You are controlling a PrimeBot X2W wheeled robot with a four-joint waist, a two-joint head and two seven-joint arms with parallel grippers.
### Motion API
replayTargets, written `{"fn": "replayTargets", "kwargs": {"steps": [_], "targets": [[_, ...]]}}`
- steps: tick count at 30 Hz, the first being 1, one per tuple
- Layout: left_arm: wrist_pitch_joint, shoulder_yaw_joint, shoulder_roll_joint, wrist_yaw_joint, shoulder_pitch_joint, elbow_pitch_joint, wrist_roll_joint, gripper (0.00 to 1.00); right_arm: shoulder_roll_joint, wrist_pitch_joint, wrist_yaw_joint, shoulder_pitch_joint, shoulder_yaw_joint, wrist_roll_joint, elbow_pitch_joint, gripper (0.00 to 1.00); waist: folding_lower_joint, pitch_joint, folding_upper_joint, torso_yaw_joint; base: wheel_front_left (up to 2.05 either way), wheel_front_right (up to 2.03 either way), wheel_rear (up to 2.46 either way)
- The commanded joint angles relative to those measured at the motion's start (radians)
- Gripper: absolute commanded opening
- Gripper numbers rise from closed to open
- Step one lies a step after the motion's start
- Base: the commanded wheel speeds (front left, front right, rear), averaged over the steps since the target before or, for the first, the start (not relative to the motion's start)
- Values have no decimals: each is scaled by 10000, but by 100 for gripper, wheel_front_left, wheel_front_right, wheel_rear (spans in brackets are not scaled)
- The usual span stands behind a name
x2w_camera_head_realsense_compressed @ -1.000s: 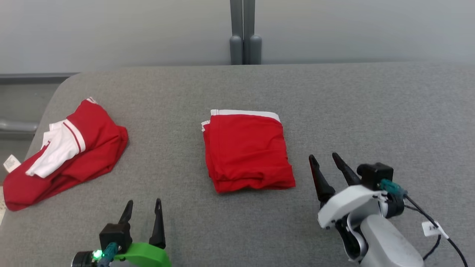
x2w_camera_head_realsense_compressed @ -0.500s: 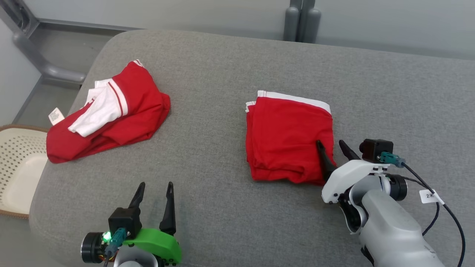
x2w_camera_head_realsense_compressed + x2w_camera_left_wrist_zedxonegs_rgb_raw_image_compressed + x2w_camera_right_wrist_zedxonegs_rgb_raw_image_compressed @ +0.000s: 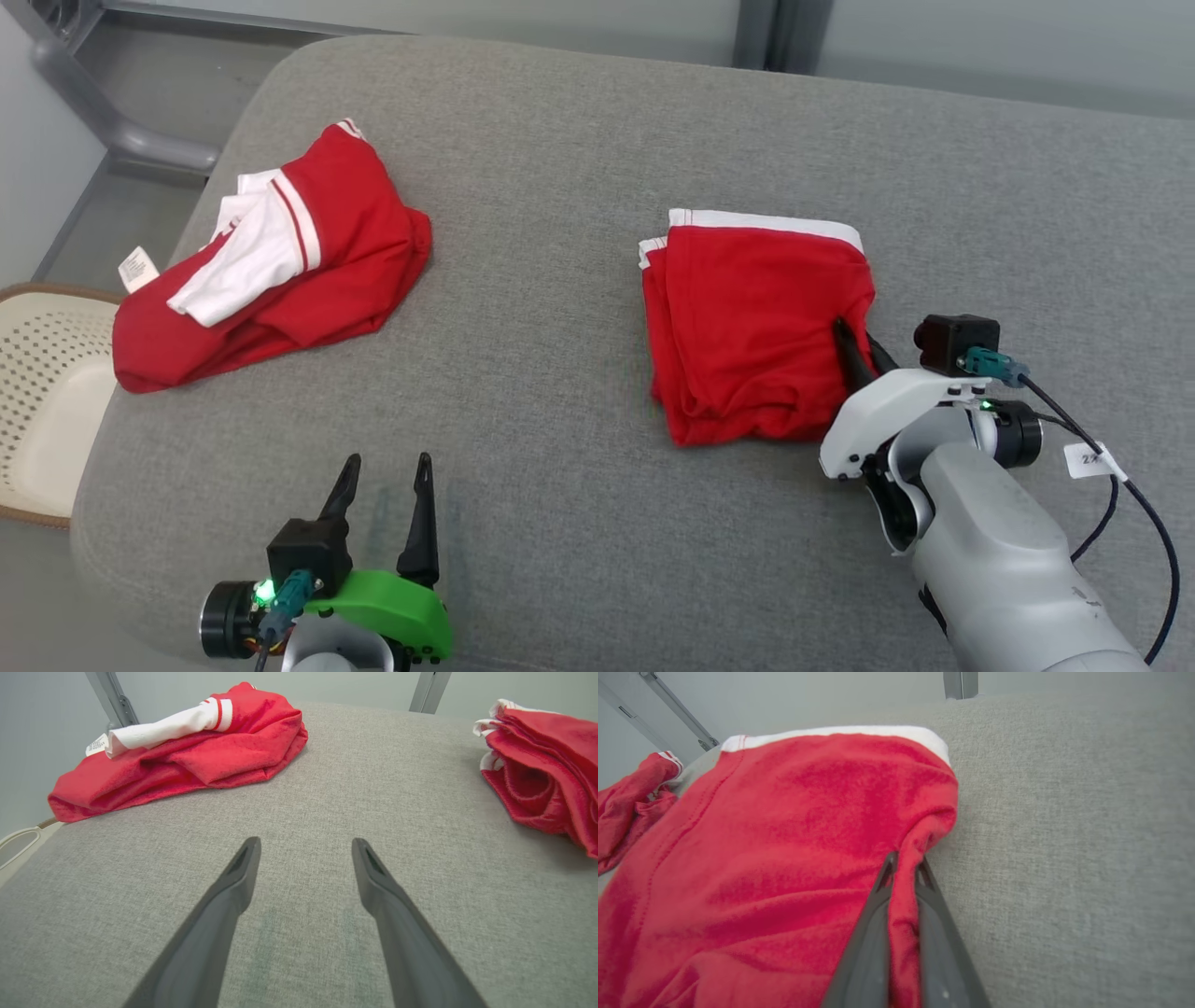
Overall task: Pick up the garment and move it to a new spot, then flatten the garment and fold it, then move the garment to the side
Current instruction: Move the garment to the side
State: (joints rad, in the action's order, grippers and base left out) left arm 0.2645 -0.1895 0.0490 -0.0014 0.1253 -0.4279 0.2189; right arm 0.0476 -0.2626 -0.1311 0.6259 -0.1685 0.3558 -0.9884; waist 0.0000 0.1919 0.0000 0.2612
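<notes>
Grey fabric-covered desk (image 3: 560, 187) carries two red garments. Right of centre: folded garment (image 3: 747, 317), white trim along far edge. Near left edge, well apart: crumpled garment (image 3: 280, 271), red and white. Left of desk: pale perforated basket (image 3: 37, 373). Pinching right edge of folded garment: right end effector (image 3: 857, 336), closed on fabric. Over bare desk at front: left end effector (image 3: 388, 458), open, empty.

Left gripper (image 3: 388, 459): fingers spread wide, pointing forward. Right gripper (image 3: 854, 334): forearm extended, fingers pinched on the right edge of the folded garment (image 3: 747, 317).
</notes>
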Motion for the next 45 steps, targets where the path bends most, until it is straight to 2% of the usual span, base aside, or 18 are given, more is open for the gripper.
{"fn": "replayTargets", "kwargs": {"steps": [1, 6, 15, 23, 27, 31, 35, 41, 45], "targets": [[-6, 18, 31, -43, 96, 13, -121, 100, 56, -31, 7, -119, 46, -112, 148, 0, 0, -278, 0, -627, 0, 0, 0], [-6, -154, 32, -160, 128, 63, -166, 100, 53, -31, 9, -421, -95, -367, 572, 0, 0, -570, 0, -1935, 0, 0, 0], [-5, -732, 40, -142, 367, 126, 62, 100, 45, -31, 7, -930, -290, -437, 849, 0, 0, -846, 0, -4875, 0, 0, 0], [-6, -926, 39, -52, 292, 66, 88, 100, 30, -31, 7, -1197, -788, -145, 1209, 0, 0, -800, 0, -6936, 0, 0, 0], [-5, -959, 40, -91, 245, 42, -23, 100, 44, -31, 7, -1240, -1263, 44, 1400, 0, 0, -612, 0, -7665, 0, 0, 0], [-5, -1070, 42, -188, 425, 3, -124, 100, 27, -31, 7, -1111, -1409, 161, 1494, 0, 0, -394, 0, -7890, 0, 0, 0], [-5, -1107, 45, -273, 609, 13, -315, 100, 25, -31, 7, -876, -1479, -66, 1550, 0, 0, -65, 0, -7691, 0, 0, 0], [-5, -913, 65, -465, 898, -193, -814, 100, 107, -31, 7, -130, -742, -1077, 1150, 0, 0, 578, 0, -6908, 0, 0, 0], [-5, -793, 123, -613, 1125, -202, -1095, 100, 607, -31, 10, 611, -2, -1789, 710, 0, 0, 1061, 0, -6182, 0, 0, 0]]}}
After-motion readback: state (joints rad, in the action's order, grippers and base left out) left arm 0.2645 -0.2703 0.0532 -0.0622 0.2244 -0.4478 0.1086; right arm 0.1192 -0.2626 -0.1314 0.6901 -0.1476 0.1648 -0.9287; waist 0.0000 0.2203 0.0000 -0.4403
